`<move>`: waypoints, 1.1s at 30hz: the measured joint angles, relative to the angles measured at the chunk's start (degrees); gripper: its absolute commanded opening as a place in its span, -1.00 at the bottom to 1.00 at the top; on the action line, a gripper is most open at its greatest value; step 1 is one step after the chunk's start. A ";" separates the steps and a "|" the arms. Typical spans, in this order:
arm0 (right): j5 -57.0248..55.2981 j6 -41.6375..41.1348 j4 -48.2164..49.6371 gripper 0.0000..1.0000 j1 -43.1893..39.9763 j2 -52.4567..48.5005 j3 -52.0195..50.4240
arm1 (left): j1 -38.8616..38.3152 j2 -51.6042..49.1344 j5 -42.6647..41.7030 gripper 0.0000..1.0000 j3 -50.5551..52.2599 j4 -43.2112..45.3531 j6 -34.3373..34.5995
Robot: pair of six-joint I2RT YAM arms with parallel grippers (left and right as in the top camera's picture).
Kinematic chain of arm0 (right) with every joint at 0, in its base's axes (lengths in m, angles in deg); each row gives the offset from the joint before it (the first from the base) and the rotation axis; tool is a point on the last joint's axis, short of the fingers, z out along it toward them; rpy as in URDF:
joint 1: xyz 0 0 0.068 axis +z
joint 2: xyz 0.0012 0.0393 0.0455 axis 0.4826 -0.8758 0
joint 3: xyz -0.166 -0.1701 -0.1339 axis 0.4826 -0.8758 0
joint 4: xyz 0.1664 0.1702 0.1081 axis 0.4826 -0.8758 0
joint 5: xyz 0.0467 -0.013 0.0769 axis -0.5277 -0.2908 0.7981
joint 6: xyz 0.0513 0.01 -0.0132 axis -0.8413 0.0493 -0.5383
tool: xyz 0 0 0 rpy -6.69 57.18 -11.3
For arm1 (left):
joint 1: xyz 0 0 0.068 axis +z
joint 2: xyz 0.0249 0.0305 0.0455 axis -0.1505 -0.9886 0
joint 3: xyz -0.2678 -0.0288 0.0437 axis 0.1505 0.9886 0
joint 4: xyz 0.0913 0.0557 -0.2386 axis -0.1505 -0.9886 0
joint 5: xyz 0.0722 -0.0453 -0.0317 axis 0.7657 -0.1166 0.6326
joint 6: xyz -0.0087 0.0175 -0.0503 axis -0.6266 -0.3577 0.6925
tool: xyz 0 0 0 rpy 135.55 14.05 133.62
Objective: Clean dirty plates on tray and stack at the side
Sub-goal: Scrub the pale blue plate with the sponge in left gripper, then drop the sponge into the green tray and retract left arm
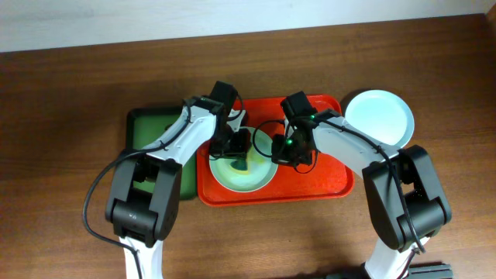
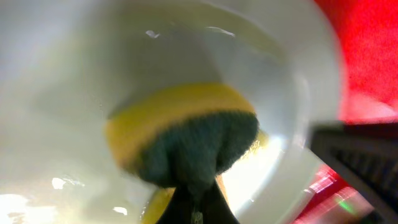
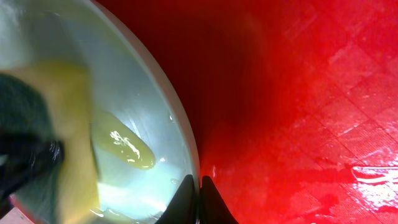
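Red-orange plastic fills the middle of the overhead view. The tray (image 1: pixel 325 186) has the smeared plate (image 1: pixel 242 177) on its left half, and a clean-looking mint plate (image 1: pixel 378 118) sits off its upper right corner. The left gripper (image 1: pixel 232 146) is over the smeared plate and the right gripper (image 1: pixel 285 151) is at that plate's right rim. A dark green tray (image 1: pixel 151 128) lies just beside on the left. The two wrists are really close together here, so a wide wipe stroke could knock one into the other.

In the left wrist view, the jaws are clamped tight on a sponge (image 2: pixel 186 134), which is pressed into the bowl of the plate. They only grab its bottom edge, so pushing hard could fold the sponge or pull it out of the grip.

In the right wrist view, the fingers are nearly closed and seem to pinch the plate's thin rim right at their tips. That's a small bite on a wet rim. If the scrubbing drags sideways, I'd guess the plate slips free and skates across the wet tray. There's also a fat yellow smear (image 3: pixel 130 149) just inside the rim, beside the sponge, which a short stroke would miss.
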 measured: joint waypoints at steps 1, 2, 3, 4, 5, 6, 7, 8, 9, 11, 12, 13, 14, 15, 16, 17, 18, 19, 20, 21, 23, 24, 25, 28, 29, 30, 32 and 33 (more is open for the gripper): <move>0.00 0.00 0.09 -0.92 0.00 0.00 0.00 | 0.00 0.02 -0.81 -1.00 -1.40 -1.75 -0.04; 0.02 -0.02 0.02 -0.92 0.00 0.00 -0.02 | 0.26 0.04 -1.09 -1.00 -4.11 -3.91 -0.09; 0.04 0.02 0.00 -0.92 0.00 0.00 0.00 | 0.76 0.42 -0.76 -1.00 -5.44 -4.63 -0.15; 0.07 0.02 -0.07 -0.92 0.00 0.00 -0.02 | 1.64 1.01 0.44 -1.00 -7.10 -6.29 -0.22; 0.15 0.00 -0.09 -0.92 0.00 0.00 0.00 | 3.32 2.25 2.84 -1.00 -8.74 -9.03 -0.22; 0.20 0.00 -0.11 -0.92 0.00 0.00 -0.02 | 5.29 3.65 5.11 -1.00 -9.62 -10.97 -0.22; 0.20 0.02 -0.09 -0.92 0.00 0.00 -0.02 | 7.34 4.85 7.50 -1.00 -10.27 -12.85 -0.22; 0.20 0.00 -0.09 -0.92 0.00 0.00 0.00 | 9.22 5.73 9.51 -1.00 -10.43 -14.21 -0.26; 0.22 0.00 -0.09 -0.92 0.00 0.00 -0.02 | 10.73 6.21 11.19 -1.00 -10.56 -15.52 -0.48; 0.20 0.02 -0.07 -0.92 0.00 0.00 -0.02 | 16.28 6.69 15.98 -1.00 -10.60 -17.20 -2.38; 0.20 -0.02 -0.07 -0.92 0.00 0.00 0.00 | 18.14 6.69 16.96 -1.00 -10.58 -17.29 -4.09; 0.20 -0.02 -0.07 -0.92 0.00 0.00 -0.02 | 19.89 6.69 18.01 -1.00 -10.58 -17.22 -5.92; 0.22 0.00 -0.07 -0.92 0.00 0.00 0.00 | 21.33 6.69 19.06 -1.00 -10.40 -16.85 -7.32; 0.20 0.00 -0.02 -0.92 0.00 0.00 -0.02 | 22.12 6.69 19.71 -1.00 -10.05 -16.20 -8.07; 0.20 0.00 0.02 -0.92 0.00 0.00 -0.02 | 22.69 6.69 20.15 -1.00 -9.11 -14.64 -8.63; 0.22 0.00 0.07 -0.92 0.00 0.00 -0.02 | 22.95 6.69 20.50 -1.00 -8.13 -13.70 -8.94; 0.22 0.04 0.09 -0.92 0.00 0.00 -0.02 | 23.19 6.69 21.03 -1.00 -5.49 -11.26 -9.27; 0.22 0.02 0.09 -0.92 0.00 0.00 0.00 | 23.21 6.67 21.40 -1.00 -2.86 -9.25 -9.31; 0.22 0.02 0.15 -0.92 0.00 0.00 0.00 | 23.21 6.67 21.68 -1.00 -1.22 -7.45 -9.33; 0.22 -0.02 0.15 -0.92 0.00 0.00 -0.02 | 23.21 6.67 22.03 -1.00 0.46 -5.31 -9.46; 0.22 -0.02 0.20 -0.92 0.00 0.00 -0.02 | 23.21 6.67 22.71 -0.99 3.56 -2.82 -9.51; 0.22 0.00 0.20 -0.92 0.00 0.00 -0.02 | 23.21 6.67 22.88 -0.70 4.11 -2.16 -9.53; 0.22 0.00 0.20 -0.92 0.00 0.00 -0.02 | 23.21 6.67 23.08 -0.45 4.42 -1.73 -9.53; 0.22 0.02 0.20 -0.92 0.00 0.00 -0.02 | 23.21 6.67 23.08 -0.20 4.44 -1.60 -9.94; 0.22 0.00 0.20 -0.92 0.00 0.00 -0.02 | 23.21 6.67 23.04 -0.18 4.44 -1.86 -10.25; 0.22 0.00 0.22 -0.91 0.00 0.00 -0.02 | 23.21 6.67 22.82 -0.13 4.42 -2.32 -10.34; 0.24 0.04 0.24 -0.90 0.00 0.00 -0.02 | 23.21 6.69 22.43 0.34 2.93 -5.66 -10.25; 0.22 0.00 0.33 -0.90 0.00 0.00 -0.02 | 23.21 6.69 22.34 0.47 0.39 -7.54 -10.10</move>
